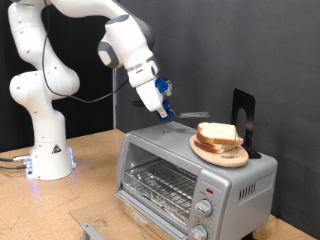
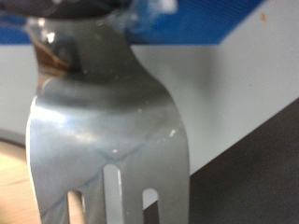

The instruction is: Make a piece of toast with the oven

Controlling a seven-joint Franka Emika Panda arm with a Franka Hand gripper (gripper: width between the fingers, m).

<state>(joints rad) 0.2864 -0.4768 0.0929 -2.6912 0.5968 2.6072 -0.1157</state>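
A: State the tool condition.

B: The gripper (image 1: pixel 165 108) is pinched on the handle of a flat, shiny metal fork-like spatula (image 2: pixel 107 140); the wrist view shows its slotted blade running along the fingers. In the exterior view it hangs above the oven's top, just to the left of the plate.

A: Locate the workpiece.

B: The two stacked pale bread slices with tan crust (image 1: pixel 218 133) lie on a round wooden plate (image 1: pixel 228 156) atop the boxy silver-grey toaster oven (image 1: pixel 190 175).

A: Handling?

B: Judged light, soft, crumbly. Support from beneath; avoid squeezing.

A: Arm pose?

B: Elbow high, wrist angled downward toward the slices.
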